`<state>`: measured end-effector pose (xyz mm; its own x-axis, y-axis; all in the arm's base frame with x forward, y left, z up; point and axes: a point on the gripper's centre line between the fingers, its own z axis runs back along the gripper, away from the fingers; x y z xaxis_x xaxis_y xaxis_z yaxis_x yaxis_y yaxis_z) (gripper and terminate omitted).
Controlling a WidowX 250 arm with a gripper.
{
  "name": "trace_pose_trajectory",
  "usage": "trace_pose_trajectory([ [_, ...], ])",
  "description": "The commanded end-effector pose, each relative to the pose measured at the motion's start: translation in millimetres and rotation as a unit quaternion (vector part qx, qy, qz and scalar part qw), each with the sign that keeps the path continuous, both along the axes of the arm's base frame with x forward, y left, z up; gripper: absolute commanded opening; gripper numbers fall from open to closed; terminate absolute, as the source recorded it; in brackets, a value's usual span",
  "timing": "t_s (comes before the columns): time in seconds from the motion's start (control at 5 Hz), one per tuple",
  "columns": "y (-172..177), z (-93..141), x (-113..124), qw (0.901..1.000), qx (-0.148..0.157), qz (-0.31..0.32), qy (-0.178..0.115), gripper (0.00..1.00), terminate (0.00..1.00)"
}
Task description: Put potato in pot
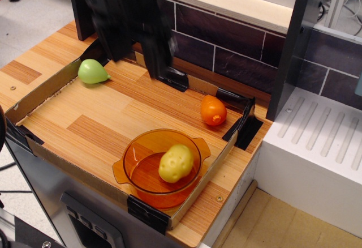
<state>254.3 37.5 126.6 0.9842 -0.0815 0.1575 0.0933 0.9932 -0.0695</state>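
Note:
The pale yellow potato (pixel 176 163) lies inside the translucent orange pot (pixel 138 171), leaning toward its right side. The pot stands at the front edge of the wooden tray. My black gripper (pixel 138 47) is high above the tray's back, well clear of the pot, up and to the left of it. Its two fingers (pixel 160 52) hang apart with nothing between them. The image of the gripper is blurred by motion.
A light green pear-shaped item (pixel 92 71) lies at the tray's back left. An orange rounded fruit (pixel 213 110) sits at the back right near a black corner bracket (pixel 244 119). Low cardboard walls (pixel 42 89) ring the tray. A dark brick wall stands behind.

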Motion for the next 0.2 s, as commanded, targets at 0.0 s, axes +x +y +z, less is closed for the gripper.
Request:
trace_pose_trajectory([
  [0.0, 7.3, 9.6, 3.1, 0.9999, 0.004, 0.002, -0.012, 1.00, 1.00],
])
